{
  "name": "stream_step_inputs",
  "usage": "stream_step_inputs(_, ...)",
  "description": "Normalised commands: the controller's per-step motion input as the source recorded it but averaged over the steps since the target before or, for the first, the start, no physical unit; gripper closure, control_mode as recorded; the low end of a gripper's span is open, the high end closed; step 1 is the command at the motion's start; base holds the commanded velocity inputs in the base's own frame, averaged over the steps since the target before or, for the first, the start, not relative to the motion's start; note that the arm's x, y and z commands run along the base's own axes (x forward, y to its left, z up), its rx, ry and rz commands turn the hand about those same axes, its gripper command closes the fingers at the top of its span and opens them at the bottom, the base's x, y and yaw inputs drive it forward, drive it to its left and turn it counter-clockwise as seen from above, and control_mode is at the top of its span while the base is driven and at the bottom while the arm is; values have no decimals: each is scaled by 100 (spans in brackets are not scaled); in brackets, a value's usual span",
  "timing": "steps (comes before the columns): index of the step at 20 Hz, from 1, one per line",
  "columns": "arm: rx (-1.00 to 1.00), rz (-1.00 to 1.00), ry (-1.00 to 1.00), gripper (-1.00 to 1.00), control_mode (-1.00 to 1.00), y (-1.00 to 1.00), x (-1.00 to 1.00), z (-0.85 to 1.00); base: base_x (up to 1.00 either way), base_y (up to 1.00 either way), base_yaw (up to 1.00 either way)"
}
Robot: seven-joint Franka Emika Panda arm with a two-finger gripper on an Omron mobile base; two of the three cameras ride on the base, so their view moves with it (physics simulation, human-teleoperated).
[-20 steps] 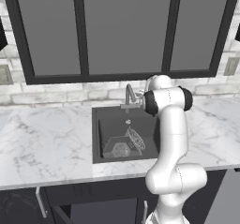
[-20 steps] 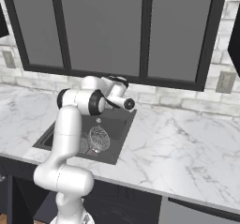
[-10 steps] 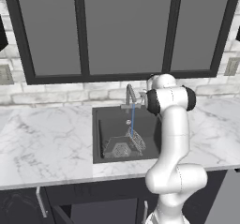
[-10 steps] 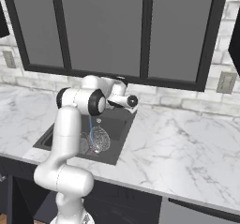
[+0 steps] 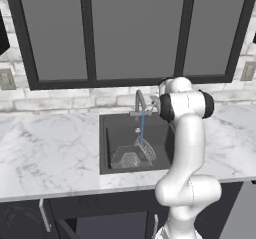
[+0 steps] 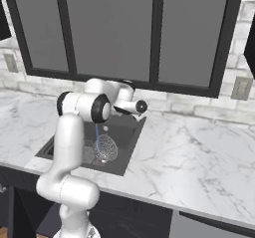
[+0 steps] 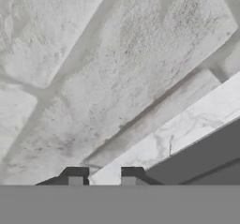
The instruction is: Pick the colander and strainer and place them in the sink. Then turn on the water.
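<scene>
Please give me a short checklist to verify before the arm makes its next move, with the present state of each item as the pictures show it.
1. Colander lies inside the sink: ok, it sits on the basin floor.
2. Strainer is in the sink: ok, it leans tilted beside the colander; whether they touch, cannot tell.
3. Water runs: ok, a thin blue stream falls from the faucet into the basin.
4. Gripper carries nothing: ok, the fingers stand close together with nothing between them.
5. Gripper is clear of the faucet: cannot tell, the hand is close to it at the rear of the sink.
6. Hand view looks at the brick wall and counter edge: ok.
</scene>
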Motion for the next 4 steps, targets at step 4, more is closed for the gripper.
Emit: stream_step_inputs(4, 18, 0, -22, 100, -100, -64, -51, 59, 0, 0, 0)
